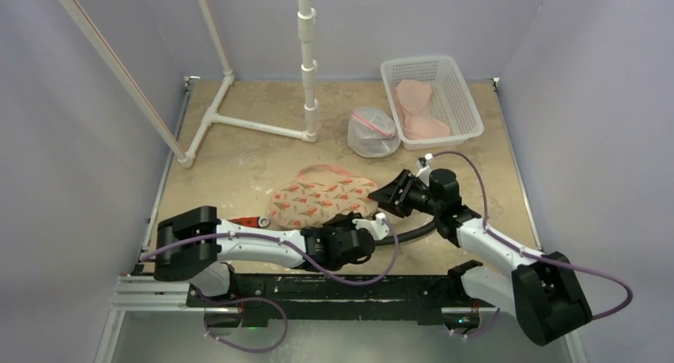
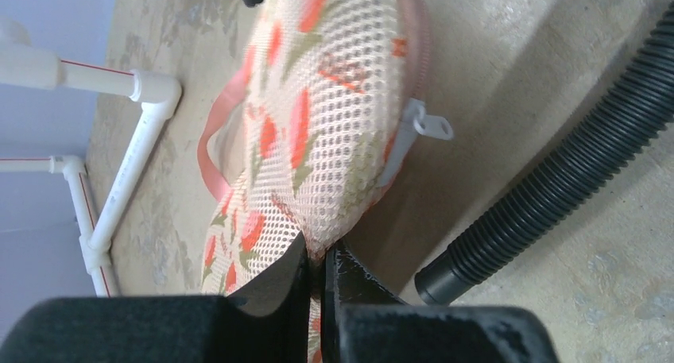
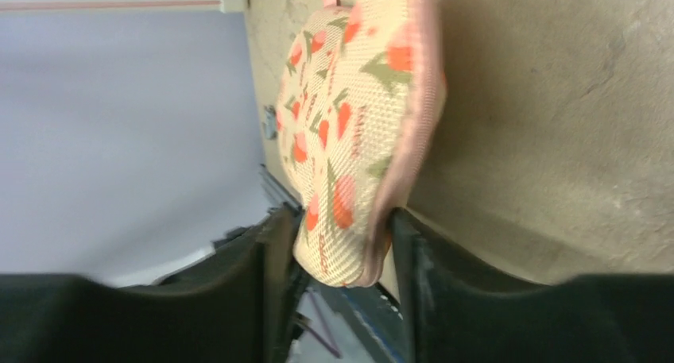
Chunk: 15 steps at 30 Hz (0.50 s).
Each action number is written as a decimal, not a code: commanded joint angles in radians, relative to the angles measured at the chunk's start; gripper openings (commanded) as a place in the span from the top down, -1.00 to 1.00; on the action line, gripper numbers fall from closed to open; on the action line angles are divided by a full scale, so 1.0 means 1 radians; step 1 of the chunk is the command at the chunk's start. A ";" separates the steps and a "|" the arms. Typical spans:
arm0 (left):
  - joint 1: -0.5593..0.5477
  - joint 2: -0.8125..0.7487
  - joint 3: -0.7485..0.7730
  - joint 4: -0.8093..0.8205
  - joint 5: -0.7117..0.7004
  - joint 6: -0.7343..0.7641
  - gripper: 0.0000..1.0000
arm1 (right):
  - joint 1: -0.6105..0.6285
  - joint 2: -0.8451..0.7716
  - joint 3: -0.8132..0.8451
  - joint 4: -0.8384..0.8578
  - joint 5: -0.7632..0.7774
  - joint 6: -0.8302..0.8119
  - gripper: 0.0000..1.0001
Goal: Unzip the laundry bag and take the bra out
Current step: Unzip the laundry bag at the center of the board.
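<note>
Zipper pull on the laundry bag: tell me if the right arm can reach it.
Probably yes: the zipper pull juts uncovered from the rim of the laundry bag, and the right end effector stands open at that bag's end.

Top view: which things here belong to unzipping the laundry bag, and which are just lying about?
Job: laundry bag, its zip tab, left gripper pinching its edge, right gripper open around its end.
Lying about: white basket, clear pouch, pipe frame, black hose.
</note>
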<state>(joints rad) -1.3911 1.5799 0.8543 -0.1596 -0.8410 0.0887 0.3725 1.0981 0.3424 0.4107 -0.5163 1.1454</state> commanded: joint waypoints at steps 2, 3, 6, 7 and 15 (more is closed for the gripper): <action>-0.002 -0.126 -0.038 0.084 0.029 -0.019 1.00 | 0.002 -0.120 0.089 -0.145 0.044 -0.139 -0.47; -0.001 -0.141 -0.048 0.087 0.039 -0.030 1.00 | 0.003 -0.139 0.105 -0.185 0.069 -0.178 -0.56; 0.014 -0.185 -0.075 0.089 0.090 -0.067 1.00 | 0.001 -0.199 0.156 -0.283 0.191 -0.317 -0.61; 0.024 -0.198 -0.080 0.086 0.113 -0.080 1.00 | 0.003 -0.219 0.165 -0.292 0.203 -0.358 -0.60; 0.182 -0.324 -0.124 0.114 0.350 -0.221 1.00 | 0.016 -0.447 0.120 -0.320 0.212 -0.625 -0.36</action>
<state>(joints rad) -1.2861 1.3300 0.7521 -0.1139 -0.6304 -0.0364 0.3748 0.7303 0.4770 0.1127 -0.3176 0.7109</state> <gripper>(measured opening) 0.029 0.698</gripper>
